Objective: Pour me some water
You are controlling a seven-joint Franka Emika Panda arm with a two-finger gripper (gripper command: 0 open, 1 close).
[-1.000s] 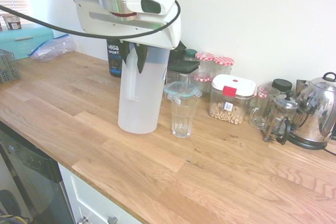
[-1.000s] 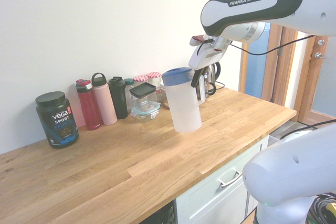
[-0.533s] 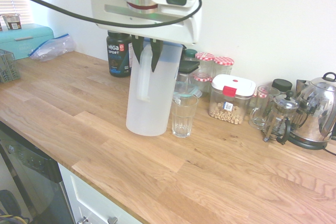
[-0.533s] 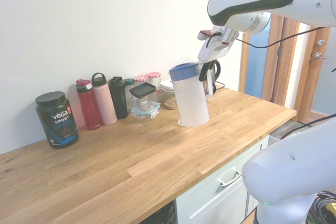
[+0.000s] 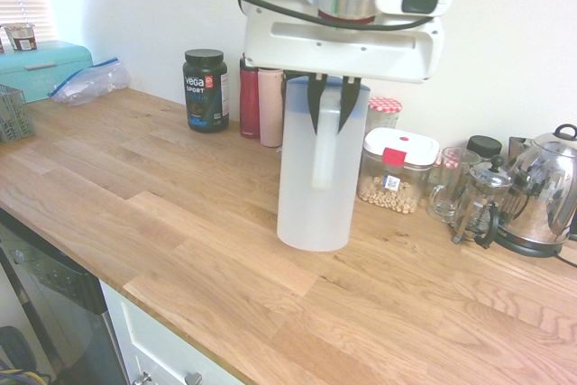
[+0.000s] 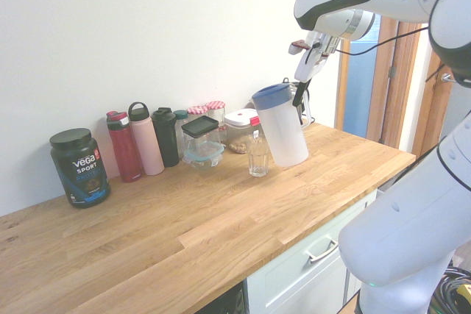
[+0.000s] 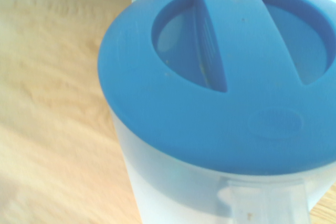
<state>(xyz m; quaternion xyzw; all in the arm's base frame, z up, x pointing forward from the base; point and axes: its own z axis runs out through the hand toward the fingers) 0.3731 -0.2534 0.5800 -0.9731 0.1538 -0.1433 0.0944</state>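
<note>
Tool (image 6: 298, 95) clamped shut on handle of jug (image 6: 283, 129), tilted, blue lid (image 7: 220, 72) on. Base near worktop (image 6: 221, 218). Glass (image 6: 257, 157) just beside.

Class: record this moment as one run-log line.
gripper: shut on handle | frosted-white plastic jug with blue lid: held, slightly tilted | clear drinking glass: beside jug, unfilled

A white robot arm's hand (image 5: 326, 101) grips the handle of a frosted jug (image 5: 315, 178) above a wooden surface (image 5: 180, 223), with jars and a steel kettle (image 5: 541, 191) lining the wall.
</note>
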